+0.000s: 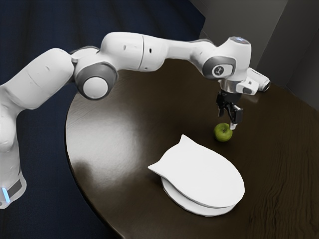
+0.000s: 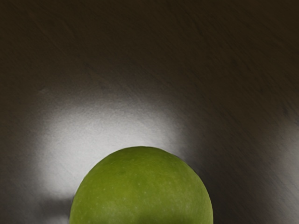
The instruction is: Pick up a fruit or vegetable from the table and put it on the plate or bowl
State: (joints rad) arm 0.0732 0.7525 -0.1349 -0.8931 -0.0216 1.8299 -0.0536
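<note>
A green apple (image 1: 223,132) rests on the dark round table (image 1: 124,139), just behind the white plate (image 1: 202,174). My gripper (image 1: 228,119) hangs straight above the apple, fingers spread and pointing down, their tips a little over its top and apart from it. In the wrist view the apple (image 2: 141,186) lies right under my hand, with bare tabletop beyond it. The plate is a flat white dish with two pointed ears at its far-left rim, and nothing lies on it.
The table's curved edge runs along the exterior view's left and bottom. Dark blue floor lies past it, and grey walls stand behind the table at the upper right.
</note>
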